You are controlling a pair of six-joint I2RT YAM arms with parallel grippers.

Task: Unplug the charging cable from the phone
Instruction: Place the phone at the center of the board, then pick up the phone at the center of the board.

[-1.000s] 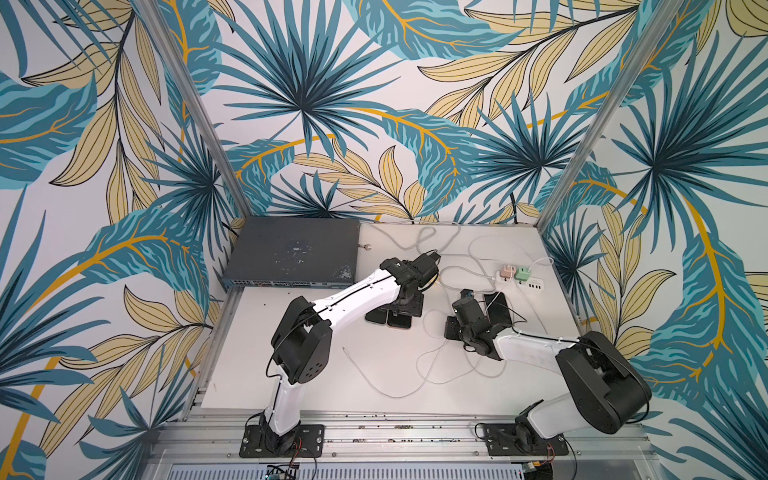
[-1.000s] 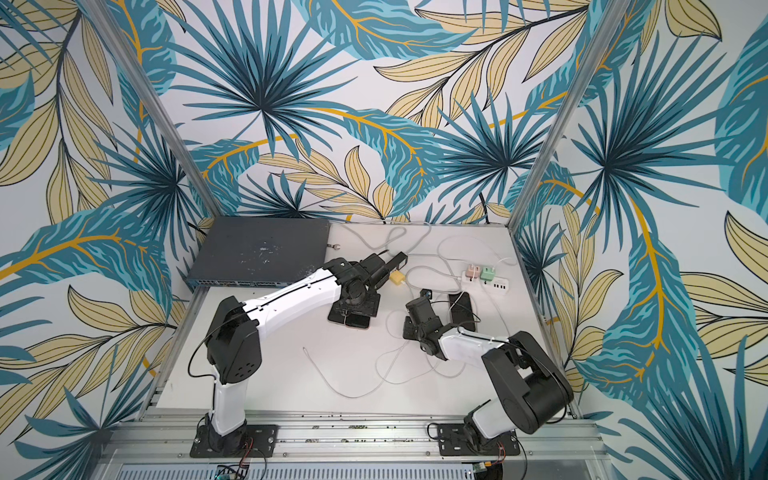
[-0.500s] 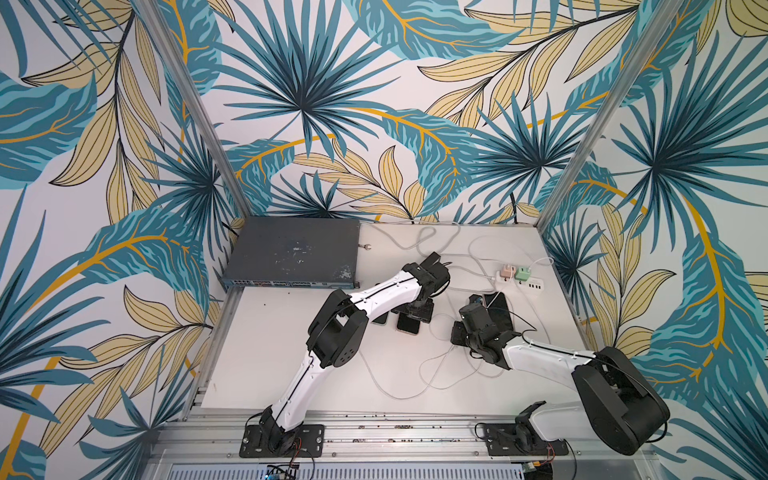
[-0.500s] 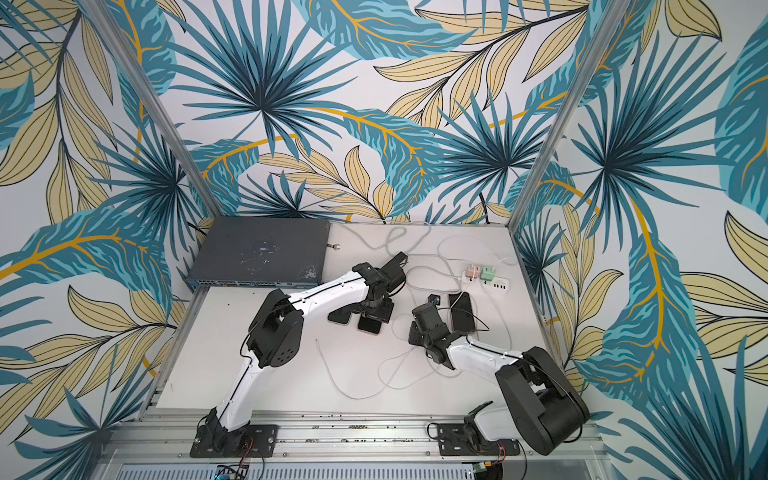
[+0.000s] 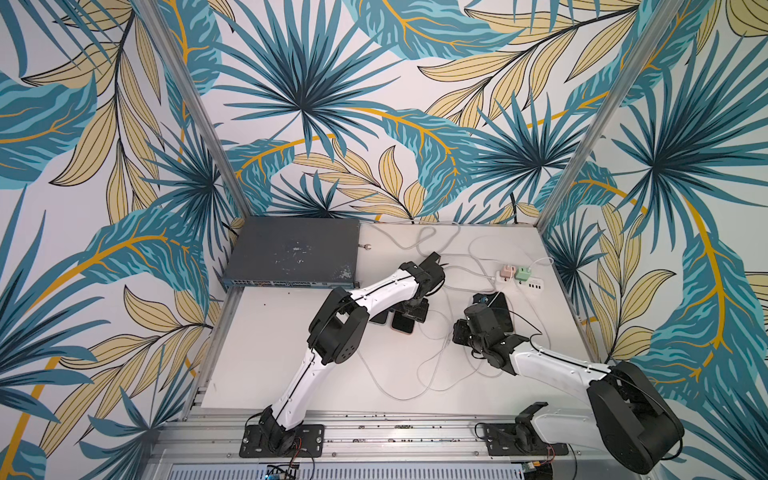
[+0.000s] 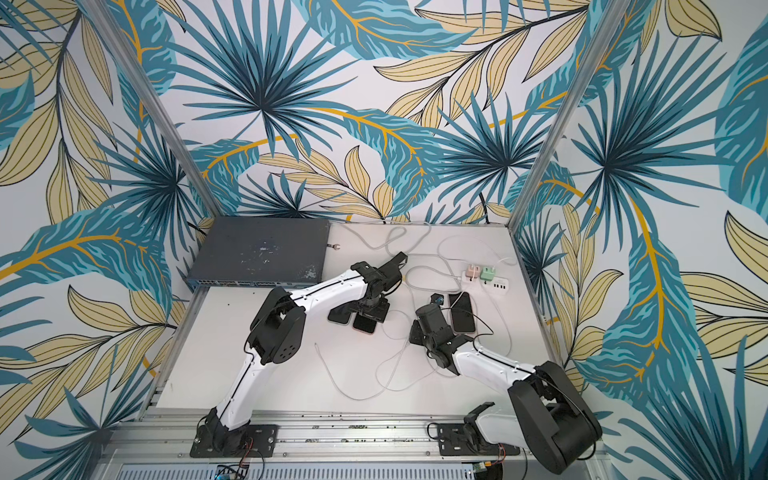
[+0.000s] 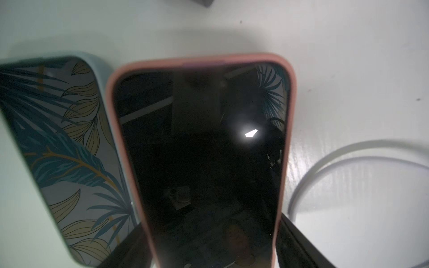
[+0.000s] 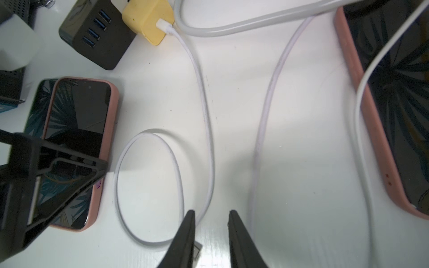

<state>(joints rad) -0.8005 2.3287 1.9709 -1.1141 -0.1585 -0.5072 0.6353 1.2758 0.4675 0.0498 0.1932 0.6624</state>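
Note:
A dark phone in a pink case [image 7: 204, 150] lies on the white table, also seen in both top views [image 5: 402, 325] [image 6: 365, 326]. My left gripper [image 7: 209, 232] [image 5: 411, 309] is shut on the phone's two long sides, one black finger [image 7: 299, 241] on each side. The white charging cable [image 8: 209, 139] loops over the table. Its plug end [image 8: 197, 250] lies loose beside one finger [image 8: 185, 239] of my right gripper [image 8: 211, 214] [image 5: 459, 338], which stands open with nothing between its jaws, to the right of the phone.
A teal-cased phone [image 7: 58, 150] lies against the pink one. A further pink-cased phone [image 8: 394, 104] lies on the right with a cable across it. A yellow charger [image 8: 148, 23], a power strip [image 5: 523, 283] and a grey box [image 5: 295, 253] stand at the back.
My right gripper has opened and let go of the cable, and has shifted slightly right. The left arm's elbow has swung towards the middle while its gripper stays on the phone.

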